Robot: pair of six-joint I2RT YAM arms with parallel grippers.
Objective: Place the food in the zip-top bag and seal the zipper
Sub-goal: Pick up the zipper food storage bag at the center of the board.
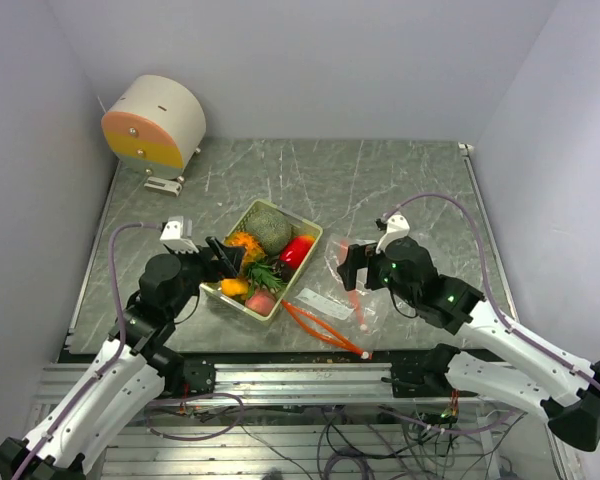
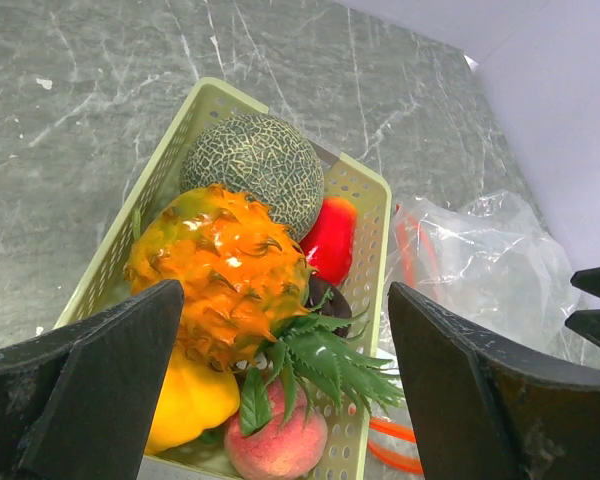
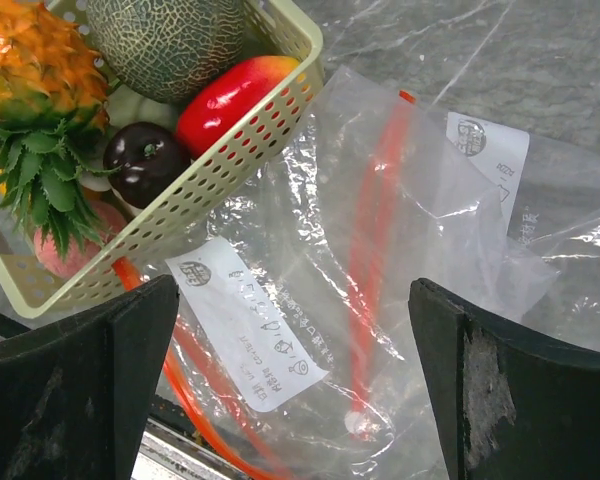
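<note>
Left fingers (image 2: 90, 390) spread, food (image 2: 225, 270) just beyond

Here's the food, all piled in the basket (image 2: 205, 105) mid-table: netted grey-green melon (image 2: 252, 160) at the far end, red pepper (image 2: 330, 240) tucked against the right wall, and a bumpy orange fruit (image 2: 225, 270) with a green leafy sprig (image 2: 320, 360) in the centre. The pink piece (image 2: 277, 445) sits at the near end. The clear zip-top bag (image 3: 420, 220) lies crumpled just right of the basket, near the table's front edge, its red zipper (image 3: 375, 220) showing.
</note>
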